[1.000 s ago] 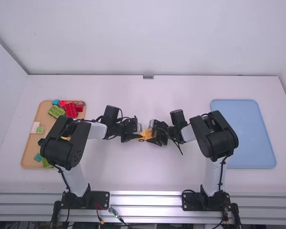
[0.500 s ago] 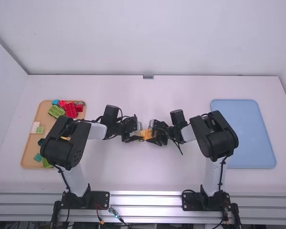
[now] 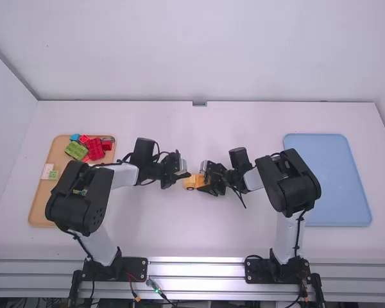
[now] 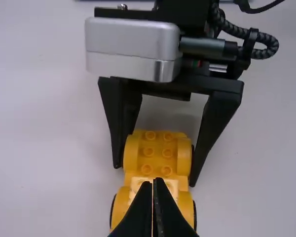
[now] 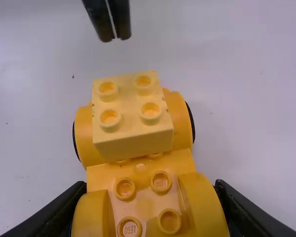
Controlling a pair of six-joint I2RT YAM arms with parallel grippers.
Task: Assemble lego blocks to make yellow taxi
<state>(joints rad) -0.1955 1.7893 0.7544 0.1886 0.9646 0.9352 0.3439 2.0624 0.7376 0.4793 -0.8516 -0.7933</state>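
At the middle of the tabletop point(image 3: 192, 135), my right tool point(image 4: 155, 174) pinches the yellow car base point(image 5: 99, 178) by its sides, presumably bracing it for pressing. My left tool point(image 5: 115, 37), fingertips together, is just left of the pale block point(image 5: 130, 136) on top.

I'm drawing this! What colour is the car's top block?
The top block is pale yellow, clearest in the right wrist view.

Right side: light-blue rectangular tray point(image 3: 339, 183)
Left side: tan rectangular tray point(image 3: 40, 204)
On the tan tray: glossy red studded blocks point(image 3: 95, 149), beside a green studded block point(image 3: 76, 151)
Backdrop: smooth white wall point(image 3: 199, 51)
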